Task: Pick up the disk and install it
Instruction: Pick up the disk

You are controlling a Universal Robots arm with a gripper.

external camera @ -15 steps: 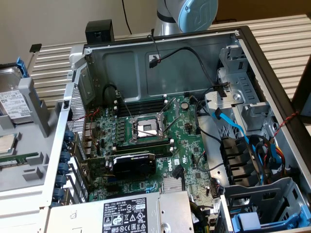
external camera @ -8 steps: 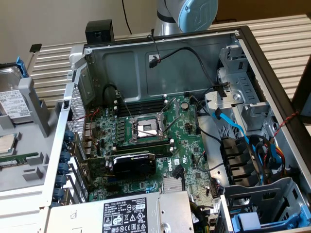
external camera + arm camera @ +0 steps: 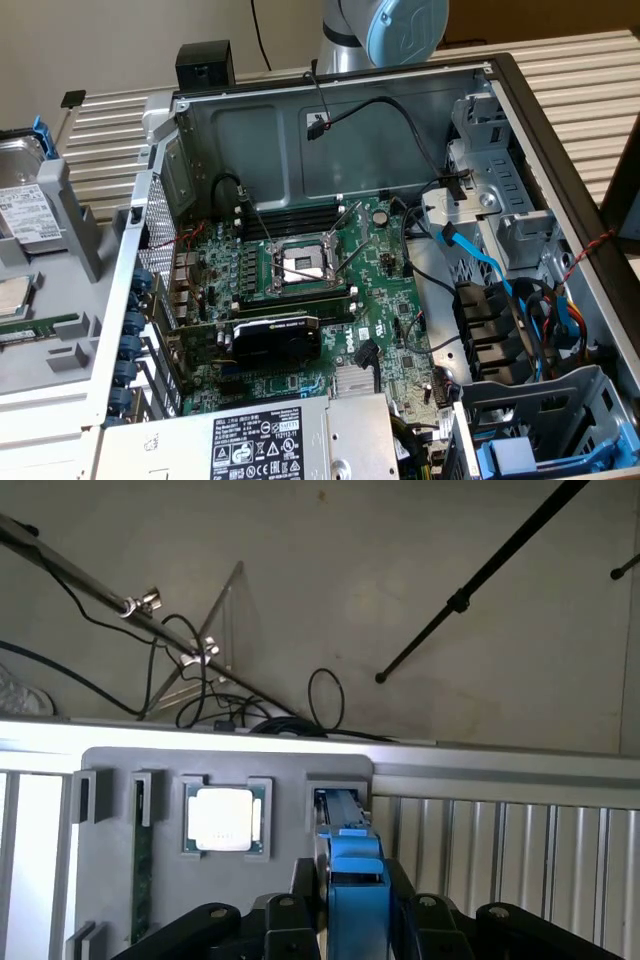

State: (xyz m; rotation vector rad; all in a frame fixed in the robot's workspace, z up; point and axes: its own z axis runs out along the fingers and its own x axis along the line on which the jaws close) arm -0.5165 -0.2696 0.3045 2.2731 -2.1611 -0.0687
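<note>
My gripper (image 3: 352, 900) is closed narrow on the blue-framed disk (image 3: 350, 855), which stands on edge in its slot of the gray holder (image 3: 110, 780), lower middle of the frame, beside the processor chip (image 3: 222, 818).

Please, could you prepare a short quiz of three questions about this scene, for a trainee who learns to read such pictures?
1. True or false: the processor socket on the motherboard is empty.
2. Fill in: in the grey tray, the processor chip lies ___ the disk's slot.
3. What stands between the fingers of the gripper? A the disk, B the processor chip, C nothing.
Key: 1 true; 2 beside; 3 A.
</note>
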